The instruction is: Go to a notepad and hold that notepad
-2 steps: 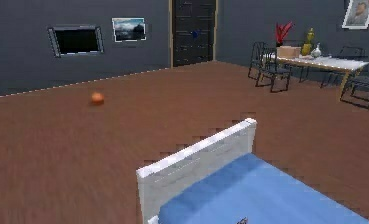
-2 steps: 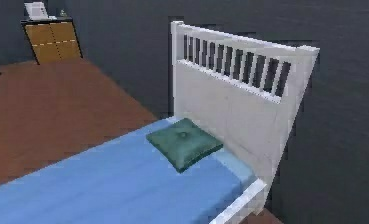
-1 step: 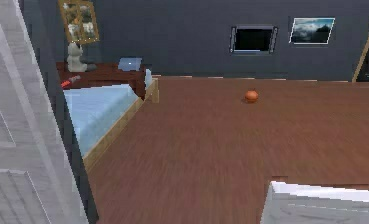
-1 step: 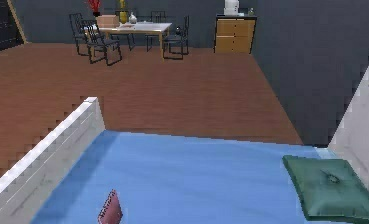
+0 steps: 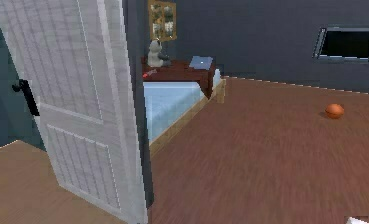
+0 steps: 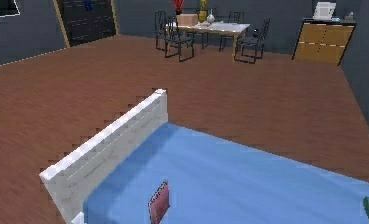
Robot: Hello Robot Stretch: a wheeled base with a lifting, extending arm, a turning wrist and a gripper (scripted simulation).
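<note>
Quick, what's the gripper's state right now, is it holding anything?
Gripper: cannot be told from these pictures, neither its state nor whether it holds anything.

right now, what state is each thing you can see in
white door: standing open
orange ball: resting on the wood floor, apart from the bed
bed: blue cover lying flat
small red thing: on the bed's cover, seemingly upright on edge; maybe the notepad
chairs: upright around the table
yellow cabinet: doors shut
</note>
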